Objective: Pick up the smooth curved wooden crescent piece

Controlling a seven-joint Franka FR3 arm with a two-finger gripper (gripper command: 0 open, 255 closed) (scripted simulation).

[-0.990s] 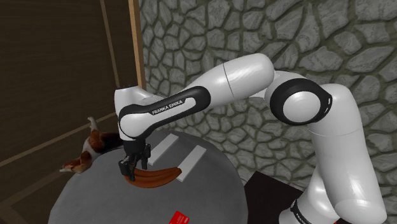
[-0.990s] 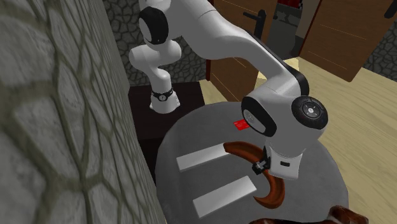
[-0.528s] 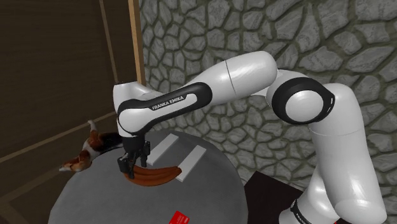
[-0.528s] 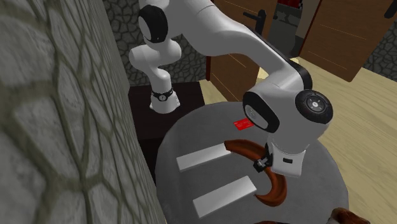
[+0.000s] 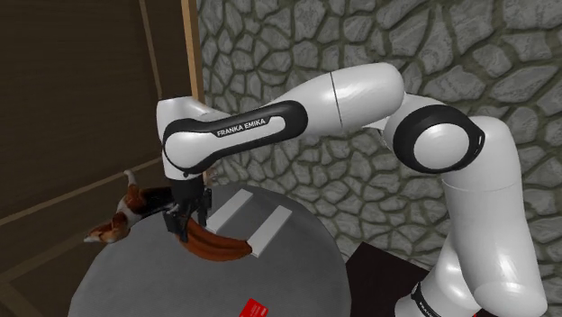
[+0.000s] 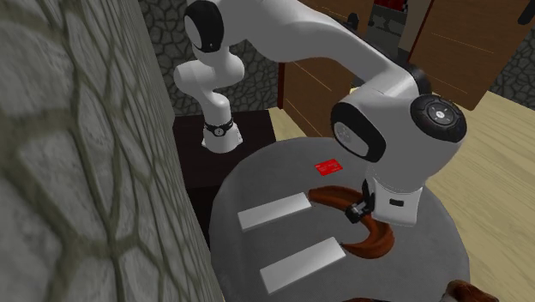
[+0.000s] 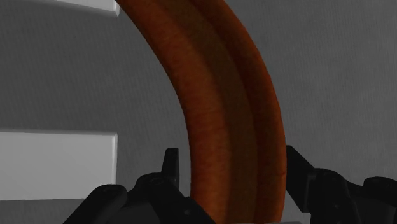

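Wrist view shows the end effector (image 7: 230, 164) clasping a smooth, curved, reddish-brown wood-grained crescent (image 7: 210, 83).

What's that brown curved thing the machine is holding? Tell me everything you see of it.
A smooth, reddish-brown crescent piece that looks like wood, with a groove running along its curve. The black end effector clasps it between its two fingers; it arcs out above the grey round table, close to two white strips. Whether its far end touches the table is unclear.
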